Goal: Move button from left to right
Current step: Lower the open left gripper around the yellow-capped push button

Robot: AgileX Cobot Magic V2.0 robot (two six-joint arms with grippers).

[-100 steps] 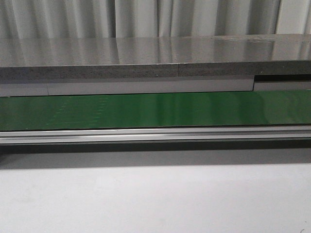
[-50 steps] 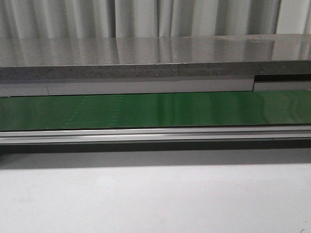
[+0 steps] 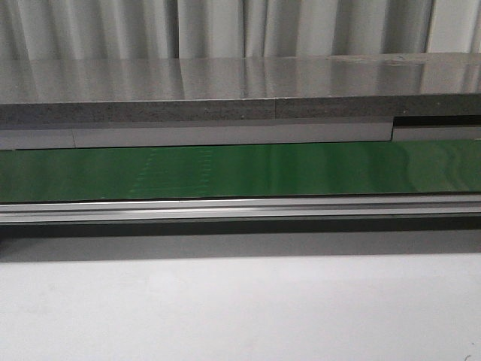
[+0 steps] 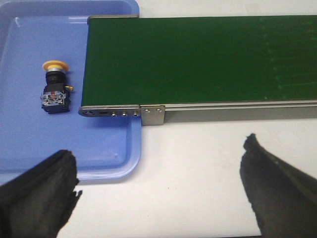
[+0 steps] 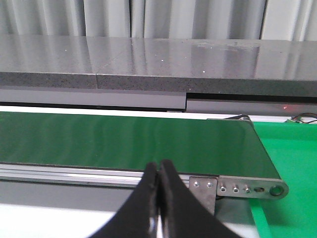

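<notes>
The step in hand looks like the approach before the pick: nothing is gripped. The small push-button with a round yellow mushroom cap and black boxy body (image 4: 55, 90) lies on its side in the shallow blue plastic tray (image 4: 115, 159), just beside the end of the green conveyor belt (image 4: 198, 57), cap pointing away from the camera. Small red and blue marks show on the body. The left gripper (image 4: 163, 191) hangs over the white desk (image 4: 193, 163) with its black fingers (image 4: 42, 191) wide apart, well short of the button. Next it likely must swing over the tray, straddle the black body and close. The right gripper (image 5: 159, 206) has its fingers pressed together, empty, near the belt's other end
</notes>
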